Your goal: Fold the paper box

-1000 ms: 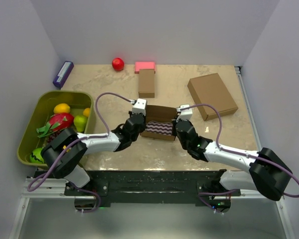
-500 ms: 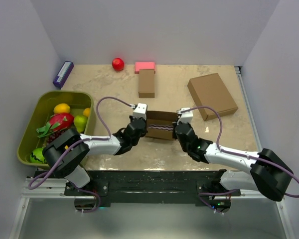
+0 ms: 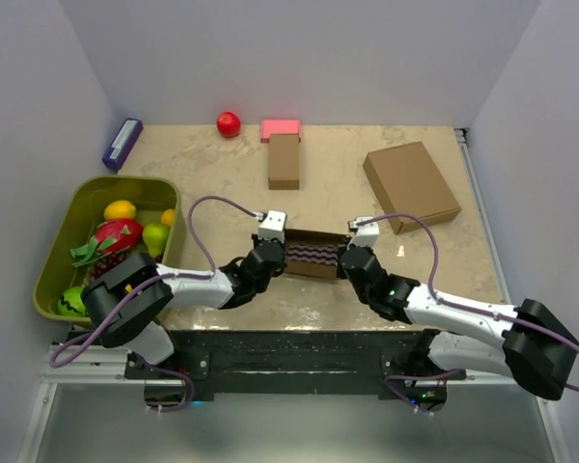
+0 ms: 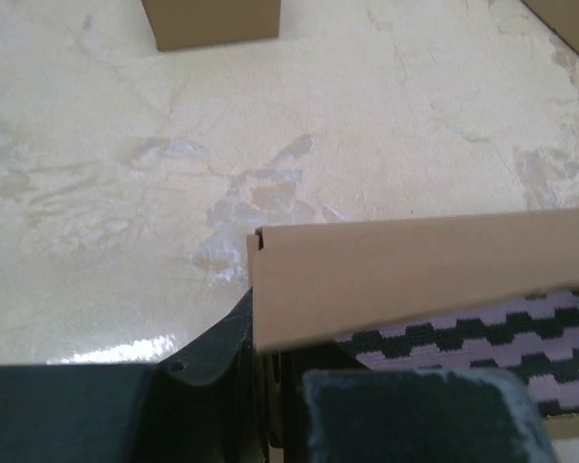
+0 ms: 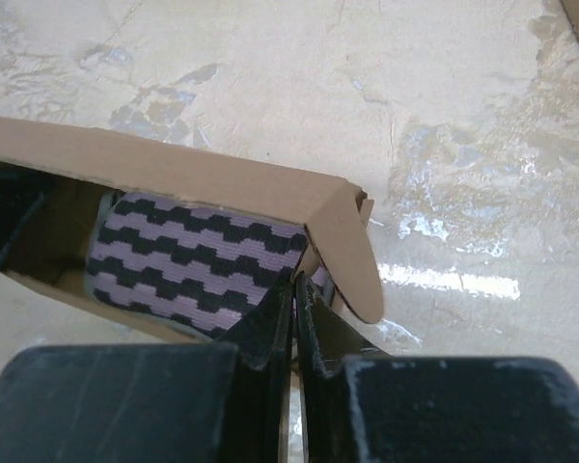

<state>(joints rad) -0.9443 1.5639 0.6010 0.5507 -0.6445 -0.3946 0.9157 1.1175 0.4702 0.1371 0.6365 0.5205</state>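
The paper box (image 3: pixel 312 257) sits just toward 6 o'clock from the middle of the table (image 3: pixel 203 183). We see it standing as a low open tray with its long walls up and a purple-and-black zigzag pad (image 5: pixel 188 265) lying inside. Our left claw (image 3: pixel 272 255) is at its 9 o'clock end; the wrist view shows one finger beside the cardboard wall, and the claw is nearly closed, but we cannot tell whether it holds anything. Our right claw (image 5: pixel 294 304) is at the 3 o'clock end, jaws all but closed just under the corner, and we cannot confirm that a wall is pinched between them. A rounded tab (image 5: pixel 355 270) hangs loose at that corner, so we judge the walls done and the end tucks left to do. Farther off, a fruit tray (image 3: pixel 125 180) lies at 9 o'clock, a narrow brown box (image 3: pixel 284 161) at 12 and a bigger brown box (image 3: pixel 411 186) at 2.
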